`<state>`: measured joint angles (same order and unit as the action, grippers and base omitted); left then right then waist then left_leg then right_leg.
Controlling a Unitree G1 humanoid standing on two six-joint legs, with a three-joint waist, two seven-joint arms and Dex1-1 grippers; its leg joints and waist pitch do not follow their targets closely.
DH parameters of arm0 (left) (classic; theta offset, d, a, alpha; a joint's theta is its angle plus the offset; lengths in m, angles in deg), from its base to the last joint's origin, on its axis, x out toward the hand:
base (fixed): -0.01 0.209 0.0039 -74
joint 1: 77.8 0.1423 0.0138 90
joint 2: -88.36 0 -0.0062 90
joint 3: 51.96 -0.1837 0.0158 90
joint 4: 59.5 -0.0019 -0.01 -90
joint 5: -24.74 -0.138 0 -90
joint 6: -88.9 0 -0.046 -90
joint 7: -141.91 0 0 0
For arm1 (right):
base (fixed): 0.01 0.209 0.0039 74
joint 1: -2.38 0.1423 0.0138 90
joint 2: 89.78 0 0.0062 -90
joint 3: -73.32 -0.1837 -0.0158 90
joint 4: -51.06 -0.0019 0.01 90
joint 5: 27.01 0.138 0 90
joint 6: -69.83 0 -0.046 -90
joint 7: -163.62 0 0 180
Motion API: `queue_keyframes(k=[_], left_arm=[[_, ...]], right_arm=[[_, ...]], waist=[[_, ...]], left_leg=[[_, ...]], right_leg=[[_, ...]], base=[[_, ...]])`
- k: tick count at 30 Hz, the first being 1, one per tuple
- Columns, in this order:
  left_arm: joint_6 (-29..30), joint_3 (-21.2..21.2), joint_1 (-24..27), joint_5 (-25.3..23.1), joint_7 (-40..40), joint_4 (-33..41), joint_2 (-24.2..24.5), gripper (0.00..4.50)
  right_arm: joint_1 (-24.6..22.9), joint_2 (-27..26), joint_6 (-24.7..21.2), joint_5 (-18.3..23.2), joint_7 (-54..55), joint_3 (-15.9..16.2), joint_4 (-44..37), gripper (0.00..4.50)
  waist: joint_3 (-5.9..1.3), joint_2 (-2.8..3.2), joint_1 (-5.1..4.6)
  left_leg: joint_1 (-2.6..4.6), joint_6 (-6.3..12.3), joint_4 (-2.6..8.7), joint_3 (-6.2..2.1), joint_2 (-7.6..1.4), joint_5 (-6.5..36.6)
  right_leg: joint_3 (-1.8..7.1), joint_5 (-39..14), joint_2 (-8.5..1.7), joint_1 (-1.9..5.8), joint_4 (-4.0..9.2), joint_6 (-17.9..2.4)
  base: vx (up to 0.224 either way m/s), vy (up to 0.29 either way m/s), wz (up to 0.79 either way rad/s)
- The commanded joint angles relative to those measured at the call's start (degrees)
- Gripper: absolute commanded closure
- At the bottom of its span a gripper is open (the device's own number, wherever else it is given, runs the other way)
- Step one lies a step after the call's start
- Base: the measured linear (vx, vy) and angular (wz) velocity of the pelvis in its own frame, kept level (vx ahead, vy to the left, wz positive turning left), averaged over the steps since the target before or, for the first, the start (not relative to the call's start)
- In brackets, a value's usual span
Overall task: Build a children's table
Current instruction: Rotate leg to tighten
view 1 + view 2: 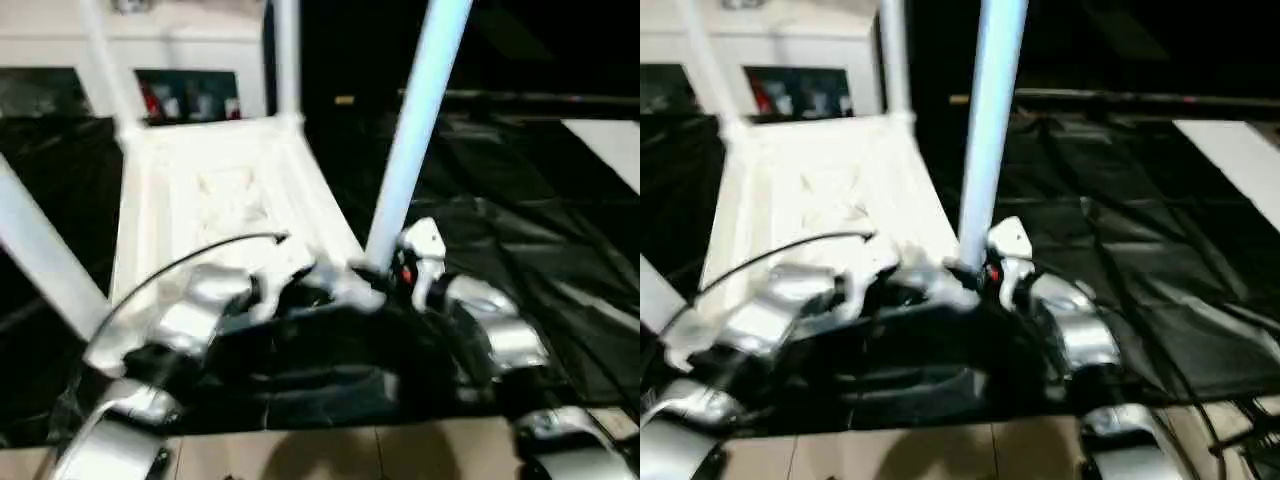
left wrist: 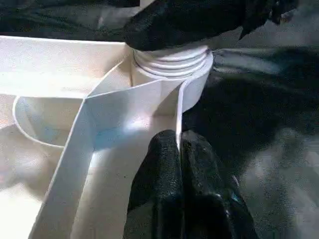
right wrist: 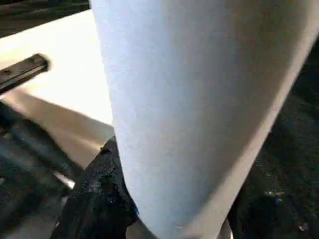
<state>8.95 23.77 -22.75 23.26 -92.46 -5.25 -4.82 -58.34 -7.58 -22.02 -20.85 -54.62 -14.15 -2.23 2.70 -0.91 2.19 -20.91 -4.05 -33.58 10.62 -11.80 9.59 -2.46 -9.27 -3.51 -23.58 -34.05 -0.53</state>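
- While the children's table (image 1: 215, 190) lies upside down on the black-covered counter (image 1: 520, 250), its ribbed underside faces up and white legs rise from its corner sockets
- Left end effector (image 2: 179, 149) is pinched closed on the thin rim of the tabletop, just beside the near corner socket (image 2: 172, 67)
- Right end effector (image 3: 169, 219) clasps the base of the near right leg (image 1: 415, 130), which stands tilted in that socket

My children's table (image 1: 215, 190) lies upside down on black sheeting, ribbed white underside up, four white legs standing in its corners
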Motion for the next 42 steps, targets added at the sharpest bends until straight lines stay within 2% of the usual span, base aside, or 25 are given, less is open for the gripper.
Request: queue_keyframes(k=[1,3,4,6,7,8,11,12,13,14,15,16,18,19,20,22,25,28,30,33,34,39,40,41,42], left_arm=[[-0.1,0.7,-2.9,0.8,6.5,-2.4,-5.3,4.50],[-0.7,0.5,-3.7,0.6,7.5,-3.6,-6.7,4.50],[-1.0,0.4,-4.0,0.9,7.0,-4.0,-7.7,4.50],[-1.1,0.4,-4.1,0.9,6.9,-4.2,-7.9,4.50],[-1.1,0.2,-4.0,1.1,5.3,-3.7,-7.8,4.50],[-1.1,0.1,-3.8,1.2,4.4,-3.2,-7.4,4.50],[-1.2,-0.7,-2.4,1.9,-0.5,-0.8,-5.0,4.50],[-1.3,-0.8,-2.2,1.9,-1.3,-0.6,-4.5,4.50],[-1.5,-1.2,-1.6,2.2,-3.7,0.3,-3.1,4.50],[-1.5,-1.2,-1.6,2.2,-3.7,0.3,-3.1,4.50],[-1.6,-1.6,-0.9,2.7,-6.5,1.6,-1.6,4.50],[-1.2,-2.2,0.1,3.3,-10.0,3.5,0.4,4.50],[-0.9,-2.4,0.5,3.5,-11.3,4.3,1.2,4.50],[-0.6,-2.7,1.3,3.8,-14.2,5.9,3.2,4.50],[-0.6,-2.7,1.3,3.8,-14.2,5.9,3.2,4.50],[-0.3,-3.4,2.7,4.0,-18.8,8.3,6.6,4.50],[0.4,-4.0,3.6,4.0,-21.4,9.8,8.4,4.50],[1.4,-4.6,5.0,4.8,-24.4,12.4,11.1,4.50],[1.5,-4.6,5.1,4.9,-24.7,12.6,11.4,4.50],[1.9,-4.6,5.6,5.3,-25.2,13.7,12.2,4.50],[2.0,-4.5,5.6,5.4,-25.2,13.9,12.2,4.50],[1.1,-3.7,5.1,4.5,-20.7,12.8,10.4,4.50],[0.6,-2.7,4.1,3.7,-15.8,10.8,8.6,4.50],[0.5,-2.6,4.0,3.6,-15.2,10.5,8.3,4.50],[0.4,-2.1,3.5,3.4,-13.3,9.7,7.5,4.50]], right_arm=[[-0.5,-4.8,-2.1,-1.4,5.8,2.0,4.1,2.49],[0.0,-6.7,-1.1,-1.6,6.1,2.6,4.8,2.49],[0.5,-8.0,-0.4,-1.6,5.6,3.1,5.2,2.49],[0.7,-8.5,-0.1,-1.4,5.4,3.1,5.4,1.95],[1.2,-8.8,-0.4,-0.4,3.1,3.1,5.1,1.95],[1.2,-8.5,-0.6,-0.1,2.0,3.2,4.7,1.79],[0.7,-4.9,-0.4,-0.3,-4.7,4.8,2.3,1.53],[0.6,-4.2,-0.5,-0.2,-6.2,4.9,2.0,1.53],[0.3,-2.2,-0.8,0.8,-10.8,5.1,1.0,1.53],[0.3,-2.2,-0.8,0.8,-10.8,5.1,1.0,1.53],[-0.2,0.1,-0.8,1.6,-15.3,5.4,-0.2,1.53],[-0.7,2.8,-0.2,2.3,-19.7,5.7,-1.2,1.53],[-0.8,3.8,0.2,2.5,-21.1,5.7,-1.4,1.53],[-1.0,6.5,-0.2,3.0,-25.4,6.0,-1.8,1.53],[-1.0,6.5,-0.2,3.0,-25.4,6.0,-1.8,1.53],[-0.9,9.9,-0.8,2.6,-30.3,6.1,-2.1,1.53],[-0.7,11.3,-0.6,1.9,-32.1,6.2,-1.8,1.53],[-0.6,13.0,0.6,2.0,-34.8,7.1,-1.9,1.53],[-0.6,13.1,0.6,2.2,-35.1,7.3,-1.9,1.78],[-0.6,12.7,0.0,3.2,-36.0,7.5,-3.1,1.93],[-0.7,12.4,-0.2,3.4,-36.2,7.5,-3.4,1.97],[-1.9,10.7,-0.8,3.5,-34.3,7.6,-4.3,2.04],[-2.1,9.0,0.8,2.0,-28.6,6.7,-2.7,2.04],[-2.1,8.7,1.1,1.8,-27.6,6.5,-2.3,2.04],[-2.0,7.9,2.1,0.8,-24.2,6.0,-1.2,2.04]], waist=[[-2.90,0.09,-0.15],[-3.03,-0.28,-0.41],[-3.03,-0.33,-0.43],[-3.03,-0.32,-0.37],[-3.07,-0.09,-0.37],[-3.09,-0.15,-0.37],[-3.27,-0.37,-0.31],[-3.28,-0.32,-0.21],[-3.34,-0.21,-0.09],[-3.34,-0.21,-0.09],[-3.42,-0.25,0.10],[-3.60,-0.38,0.38],[-3.74,-0.20,0.49],[-3.98,-0.19,0.76],[-3.89,-0.12,0.80],[-3.90,0.03,1.37],[-3.68,0.21,1.83],[-3.51,0.11,1.93],[-3.46,0.08,1.87],[-3.50,0.02,1.87],[-3.57,-0.17,1.87],[-3.61,-0.27,1.90],[-3.59,-0.26,1.93],[-3.33,-0.30,1.77],[-3.33,-0.40,1.76]], left_leg=[[0.98,-0.18,4.21,-0.79,-0.76,20.7],[0.65,-0.16,4.25,-0.88,-0.68,20.7],[0.73,0.40,4.19,-0.83,-0.73,21.0],[0.73,0.58,4.19,-0.84,-0.74,21.0],[0.75,0.87,4.27,-0.83,-0.79,21.2],[0.77,0.99,4.26,-0.83,-0.83,21.4],[0.21,1.52,4.36,-0.90,-0.91,20.2],[0.24,1.67,4.33,-0.87,-0.97,19.9],[0.49,2.13,4.18,-0.62,-1.06,18.8],[0.49,2.13,4.18,-0.62,-1.06,18.8],[0.50,2.50,4.09,-0.51,-1.10,18.1],[0.24,3.36,4.01,-0.49,-1.18,16.0],[0.15,3.84,3.96,-0.40,-1.29,14.3],[0.18,4.17,3.81,-0.38,-1.25,12.2],[0.06,4.51,3.78,-0.26,-1.32,11.6],[0.16,4.75,3.69,-0.13,-1.46,10.5],[0.45,3.91,3.85,-0.04,-1.69,12.4],[0.60,2.32,4.06,-0.14,-1.61,14.8],[0.53,2.08,4.12,-0.17,-1.58,15.1],[0.56,1.81,4.17,-0.25,-1.57,14.8],[0.52,1.91,4.07,-0.23,-1.54,14.0],[0.42,2.30,3.97,-0.14,-1.46,12.6],[0.44,2.28,3.98,-0.16,-1.43,13.0],[0.47,1.76,4.03,-0.14,-1.26,14.1],[0.56,1.38,4.06,-0.25,-1.16,14.9]], right_leg=[[1.68,-29.7,-3.68,1.53,5.71,-6.5],[1.54,-30.2,-3.72,1.84,5.81,-6.2],[1.64,-29.9,-3.78,1.73,5.95,-6.3],[1.65,-29.9,-3.80,1.72,5.94,-6.3],[1.68,-29.3,-3.75,1.74,5.97,-6.5],[1.67,-28.9,-3.70,1.72,5.90,-6.7],[1.70,-26.6,-3.80,2.31,5.48,-7.3],[1.75,-25.8,-3.82,2.29,5.42,-7.6],[1.93,-22.7,-3.73,2.11,5.21,-9.0],[1.93,-22.7,-3.73,2.11,5.21,-9.0],[1.98,-21.0,-3.77,2.27,5.01,-9.9],[1.94,-17.7,-3.77,2.80,4.50,-10.8],[2.00,-14.7,-3.85,2.83,4.17,-11.9],[1.84,-11.1,-3.70,3.16,3.66,-13.1],[1.88,-9.9,-3.64,3.06,3.60,-13.5],[1.72,-7.7,-3.39,3.13,3.25,-14.3],[1.70,-9.8,-3.52,2.81,3.40,-14.4],[1.78,-14.6,-3.64,2.75,3.82,-13.0],[1.79,-15.4,-3.59,2.73,3.91,-12.6],[1.82,-15.9,-3.60,2.72,3.89,-12.0],[1.84,-14.9,-3.61,2.74,3.75,-12.1],[1.85,-12.8,-3.53,2.79,3.60,-12.4],[1.84,-13.5,-3.58,2.78,3.68,-12.3],[1.86,-16.0,-3.62,2.46,4.10,-11.7],[1.82,-17.8,-3.74,2.59,4.27,-11.3]], base=[[0.000,0.000,0.00],[0.000,0.000,0.00],[0.000,0.000,0.00],[0.000,0.000,0.00],[0.000,0.000,0.00],[0.000,0.000,0.00],[0.000,0.000,0.00],[0.000,0.000,0.00],[0.000,0.000,0.00],[0.000,0.000,0.00],[0.000,0.000,0.00],[0.000,0.000,0.00],[0.000,0.000,0.00],[0.000,0.000,0.00],[0.000,0.000,0.00],[0.000,0.000,0.00],[0.000,0.000,0.00],[0.000,0.000,0.00],[0.000,0.000,0.00],[0.000,0.000,0.00],[0.000,0.000,0.00],[0.000,0.000,0.00],[0.000,0.000,0.00],[0.000,0.000,0.00],[0.000,0.000,0.00]])
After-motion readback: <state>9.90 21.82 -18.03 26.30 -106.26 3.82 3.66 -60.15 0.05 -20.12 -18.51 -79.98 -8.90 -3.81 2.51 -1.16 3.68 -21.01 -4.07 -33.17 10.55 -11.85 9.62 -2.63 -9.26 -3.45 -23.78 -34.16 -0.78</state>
